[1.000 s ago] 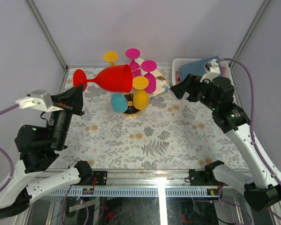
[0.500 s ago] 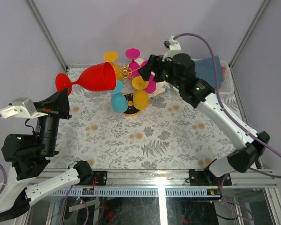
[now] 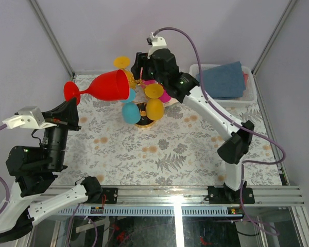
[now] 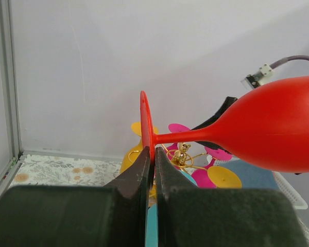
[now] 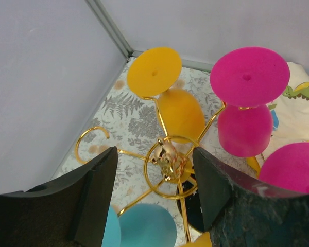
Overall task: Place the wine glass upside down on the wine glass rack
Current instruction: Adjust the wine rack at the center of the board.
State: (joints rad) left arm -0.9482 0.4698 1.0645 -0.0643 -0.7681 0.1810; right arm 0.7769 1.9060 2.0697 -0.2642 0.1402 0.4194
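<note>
The left gripper [image 4: 150,157] was clamped narrowly on the thin foot [image 3: 71,92] of the red wine glass [image 3: 109,86], holding it well above the counter [image 3: 195,139]. The glass lay roughly on its side, stem level, with the bowl pointing away from that gripper toward the wine glass rack [image 5: 167,157], its rim close to the rack's nearer arms. So the pickup looked done, but the glass was not yet turned mouth-down and its foot sat in no loop. The rack already carried other glasses upside down: a yellow glass [image 5: 181,114], a pink glass [image 5: 245,128] and a teal glass [image 5: 147,226] among them. One curled empty loop [image 5: 87,135] showed just beyond the right gripper's left finger, the likely spot for the red glass. The right gripper [image 5: 154,188] hung over the rack's top with its jaws moderately wide, one finger on either side of the central post and holding nothing; whether it touched the wire could not be told. What remained, by my judgement, was tipping the glass over, sliding its stem into a free loop so the foot rested on the wire, and letting go.
</note>
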